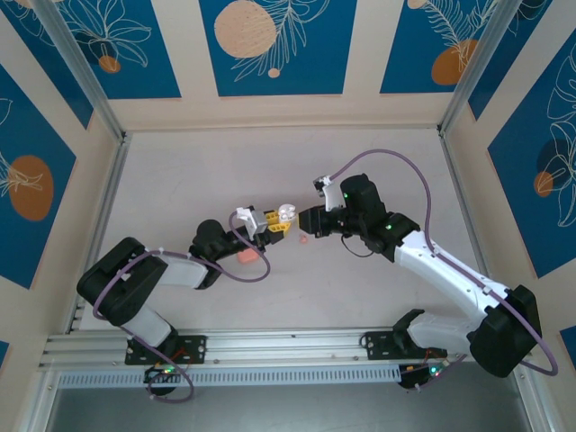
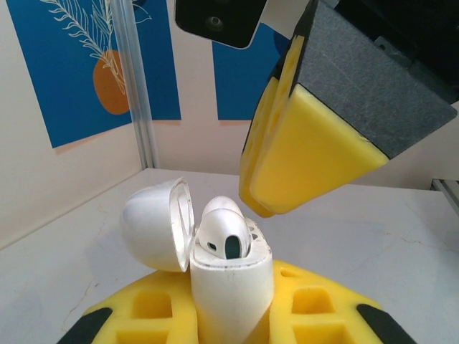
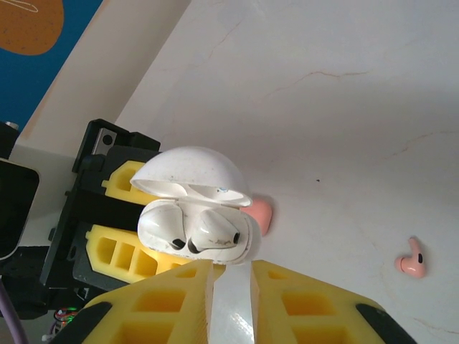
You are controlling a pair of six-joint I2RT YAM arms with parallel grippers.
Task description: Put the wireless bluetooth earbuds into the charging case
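The step in hand looks like seating a bud [image 2: 223, 233] in the case [image 2: 231, 294]. Doing it well calls for a short, straight push along the bay's axis, because the bud stands proud of the rim and leans a little. A sideways nudge could tip it out or knock the open lid [image 2: 152, 226]. The left jaws are clenched on the case's lower body and hold it upright above the counter [image 1: 360, 153], between the two arms; they should grip firmly while the right side works. The right fingers [image 2: 308, 154] are drawn almost together, tips just beside the bud's head; whether they pinch it or merely touch it I cannot tell. The case is glossy white, rounded and faintly speckled, its lid hinged back. From the right wrist a second bud [image 3: 172, 242] seems to sit in the neighbouring bay. A pink bud [image 3: 412, 262] lies loose on the counter, well apart, and a pink case [image 1: 245, 256] rests near the left arm.
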